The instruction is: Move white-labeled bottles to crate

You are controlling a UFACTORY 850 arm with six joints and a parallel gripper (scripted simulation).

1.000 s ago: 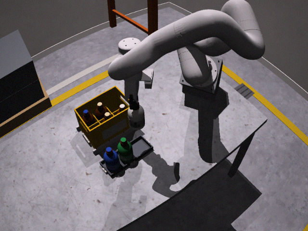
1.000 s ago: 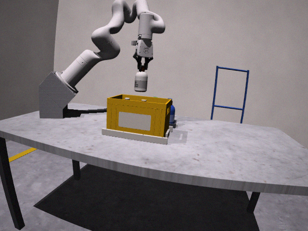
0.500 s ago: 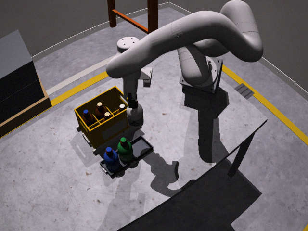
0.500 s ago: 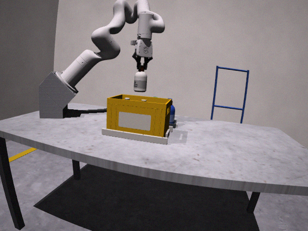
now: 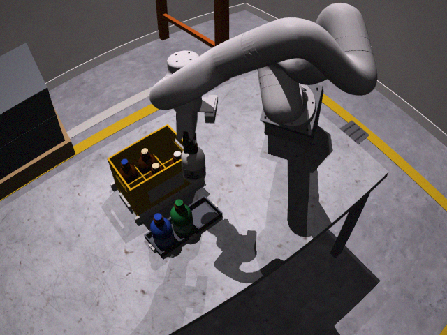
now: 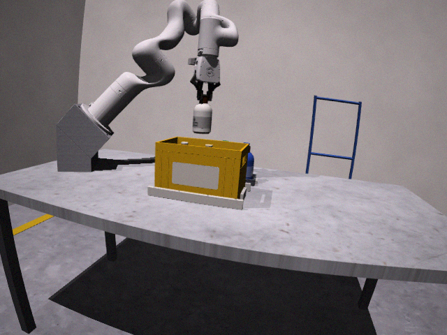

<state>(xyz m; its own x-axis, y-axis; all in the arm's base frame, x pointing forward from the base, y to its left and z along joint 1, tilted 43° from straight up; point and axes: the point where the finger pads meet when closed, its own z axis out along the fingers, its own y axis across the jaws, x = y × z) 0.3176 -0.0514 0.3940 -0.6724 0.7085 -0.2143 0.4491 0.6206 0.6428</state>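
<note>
My gripper is shut on the neck of a white-labeled bottle and holds it upright in the air, above the tray, in front of the yellow crate near its right end. The crate holds several brown bottles; one has a blue cap, the others have pale caps. A dark tray in front of the crate carries a blue bottle and a green bottle. The tray's right part is bare.
The crate stands on a pale base plate on the grey table. The robot base sits at the table's back. A blue frame stands behind the table, a red-brown frame beyond the base.
</note>
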